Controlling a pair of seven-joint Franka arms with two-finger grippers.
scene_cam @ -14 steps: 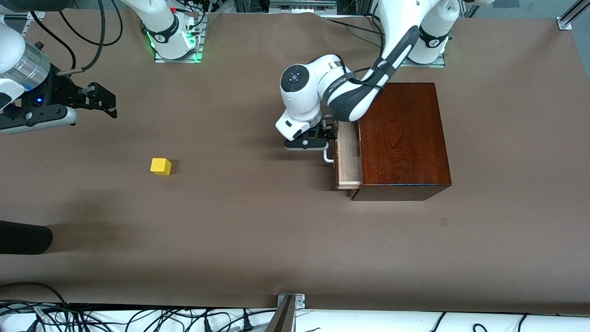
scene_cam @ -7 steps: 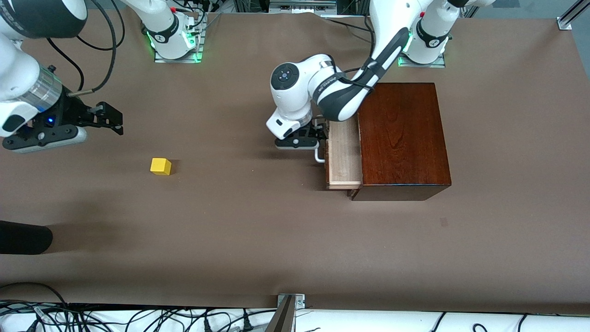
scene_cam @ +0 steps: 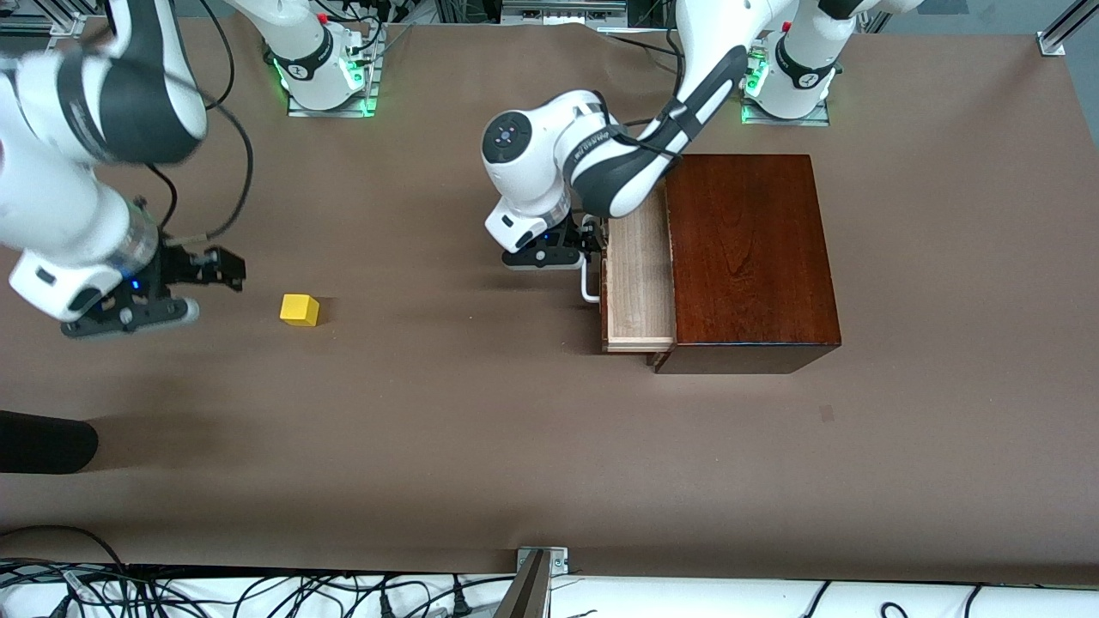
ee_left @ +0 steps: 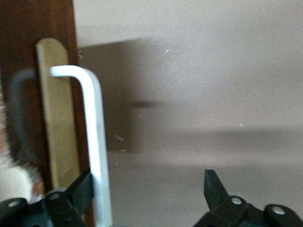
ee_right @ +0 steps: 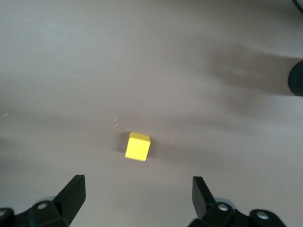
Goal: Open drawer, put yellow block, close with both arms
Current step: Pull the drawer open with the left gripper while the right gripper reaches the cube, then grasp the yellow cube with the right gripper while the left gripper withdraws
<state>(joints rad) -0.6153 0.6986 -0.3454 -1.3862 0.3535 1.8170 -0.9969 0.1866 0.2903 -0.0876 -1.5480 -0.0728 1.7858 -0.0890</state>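
Note:
The drawer (scene_cam: 640, 283) stands partly pulled out of the dark wooden box (scene_cam: 751, 257), its pale tray showing. My left gripper (scene_cam: 588, 249) is at the white handle (scene_cam: 587, 283). In the left wrist view the left gripper (ee_left: 149, 182) is open, and the handle bar (ee_left: 94, 142) lies against one of its fingers (ee_left: 83, 187), between that finger and the other. The yellow block (scene_cam: 300, 310) sits on the table toward the right arm's end. My right gripper (scene_cam: 219, 266) is open and empty in the air beside the block. In the right wrist view the block (ee_right: 138, 146) lies ahead of the open right gripper (ee_right: 138, 183).
A black rounded object (scene_cam: 43, 442) lies at the table's edge at the right arm's end, nearer the front camera than the block; it also shows in the right wrist view (ee_right: 296, 78). Cables (scene_cam: 258, 592) run along the table's front edge.
The left gripper has drawn the drawer farther out of the box toward the right arm's end. The right arm has swung down and closer to the yellow block.

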